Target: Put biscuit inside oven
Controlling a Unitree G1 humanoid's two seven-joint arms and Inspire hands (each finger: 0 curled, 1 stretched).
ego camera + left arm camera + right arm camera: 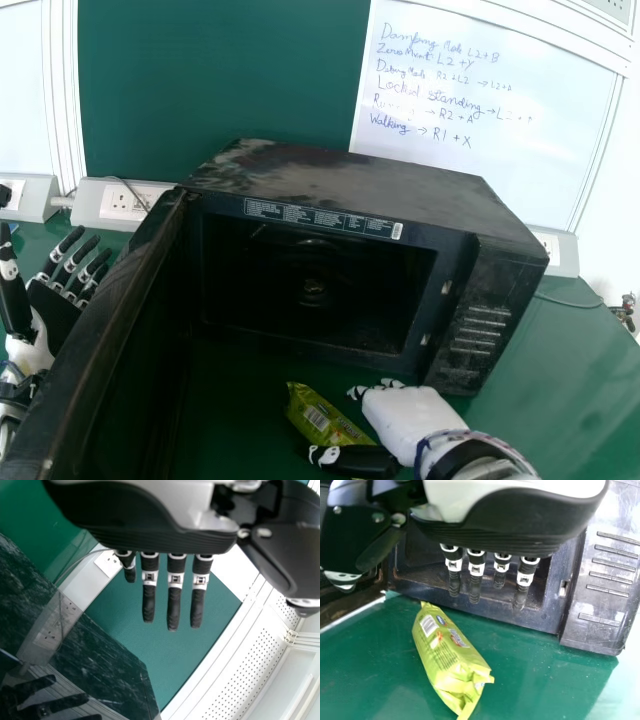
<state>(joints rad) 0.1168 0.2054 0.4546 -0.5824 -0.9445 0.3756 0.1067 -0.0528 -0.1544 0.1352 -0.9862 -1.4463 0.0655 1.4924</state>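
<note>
While biscuit pkt point(337, 428) (barcode point(429, 625) showing) fronts labelled oven point(350, 182), R robot hand's point(408, 420) wide; L robot hand point(30, 350) ditto.

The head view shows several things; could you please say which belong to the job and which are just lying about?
For the job:
biscuit packet on the table
oven, its door open
right hand near the packet
left hand beside the door

Just about:
whiteboard with handwriting
wall sockets
thin cable on the table, at right

Handwritten whiteboard point(450, 175), green panel point(220, 70), wall socket point(123, 203)
</note>
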